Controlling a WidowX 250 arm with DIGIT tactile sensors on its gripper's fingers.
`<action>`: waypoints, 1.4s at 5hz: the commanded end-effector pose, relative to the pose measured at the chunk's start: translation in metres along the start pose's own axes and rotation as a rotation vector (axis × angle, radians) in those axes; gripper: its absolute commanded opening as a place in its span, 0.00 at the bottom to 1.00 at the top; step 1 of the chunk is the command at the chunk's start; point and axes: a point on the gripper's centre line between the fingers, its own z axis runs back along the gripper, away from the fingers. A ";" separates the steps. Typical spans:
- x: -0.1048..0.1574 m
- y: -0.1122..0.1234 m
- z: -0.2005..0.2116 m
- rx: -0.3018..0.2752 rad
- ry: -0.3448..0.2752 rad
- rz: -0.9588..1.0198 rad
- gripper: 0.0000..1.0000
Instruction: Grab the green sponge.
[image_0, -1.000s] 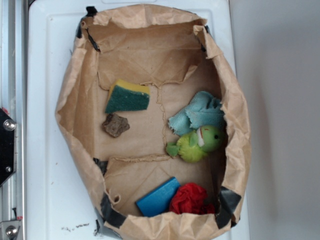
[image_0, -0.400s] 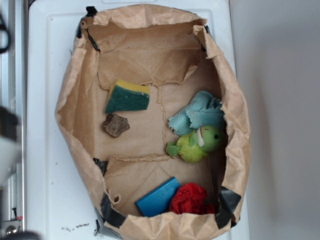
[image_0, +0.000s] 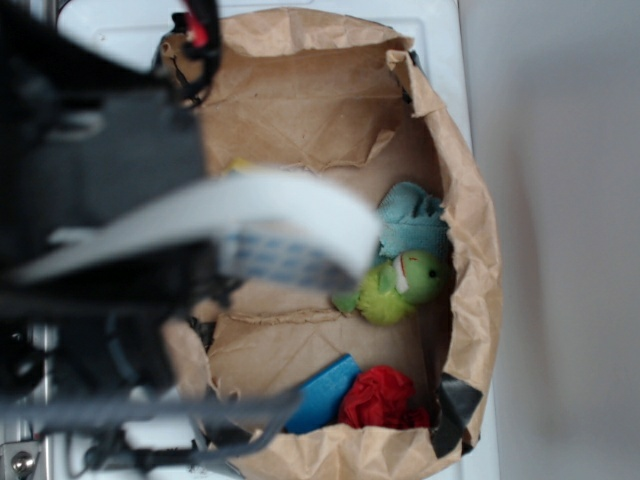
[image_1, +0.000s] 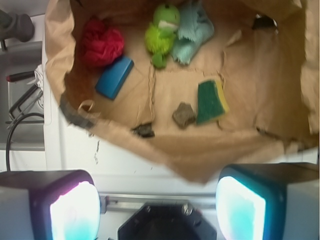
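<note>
Sponge count one, your green sponge (image_1: 210, 102) near the paper bag's (image_1: 210, 160) side wall, one brown lump (image_1: 183, 115) beside it, gripper (image_1: 157, 207) spread wide and empty, exterior view mostly blocked by the blurred arm (image_0: 110, 220).

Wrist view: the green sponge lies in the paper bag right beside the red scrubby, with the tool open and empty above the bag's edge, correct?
Not quite. In the wrist view the green sponge lies beside the small brown rock-like lump; the red scrubby is across the bag. The tool is open and empty.
</note>
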 end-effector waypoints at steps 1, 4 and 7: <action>0.045 0.043 -0.028 -0.031 -0.022 -0.110 1.00; 0.053 0.041 -0.070 0.124 -0.036 -0.208 1.00; 0.053 0.041 -0.070 0.124 -0.036 -0.208 1.00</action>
